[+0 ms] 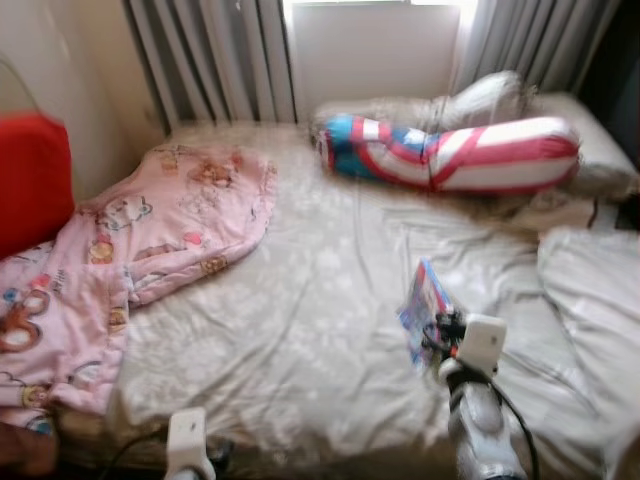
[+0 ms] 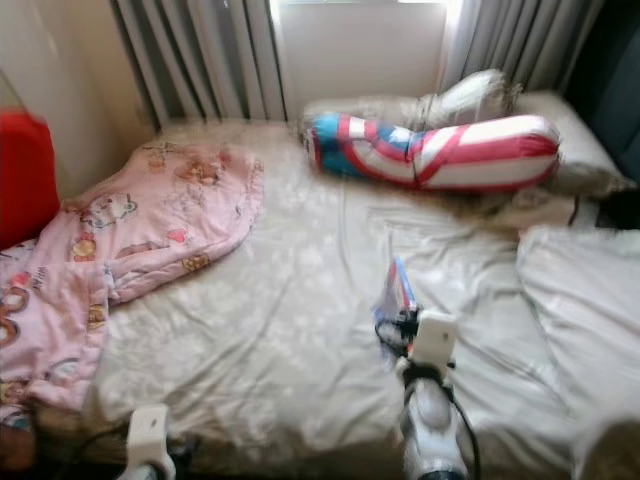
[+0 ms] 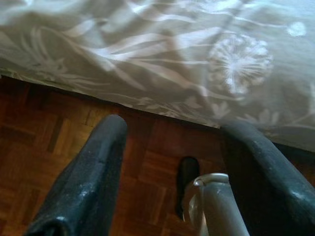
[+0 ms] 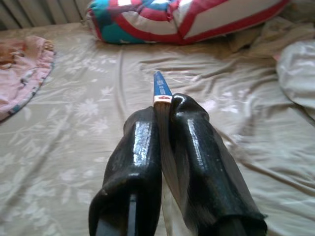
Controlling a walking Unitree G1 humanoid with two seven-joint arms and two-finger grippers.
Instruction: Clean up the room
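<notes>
**Right gripper holding a thin book over the bed**

The right gripper [image 4: 165,105] is hovering above the bed [image 1: 300,300], its two black fingers [image 4: 135,152] pressing together on a thin blue book [image 1: 424,310], which is standing on edge between them with its spine pointing toward the window side of the bed. The book is sitting over the pale flower-printed sheet, right of the bed's middle. The left gripper [image 3: 172,142] is hanging low at the near side of the bed, its fingers [image 3: 93,167] spread apart with nothing between them, over the wooden parquet floor [image 3: 49,142]. A pink cartoon-print blanket [image 1: 130,250] is lying bunched along the bed's left side, next to a red cushion [image 1: 32,180]. A red, white and blue bolster [image 1: 450,152] is lying along the far side of the bed, against pale pillows [image 1: 590,140] below the grey curtains [image 1: 215,55].
</notes>
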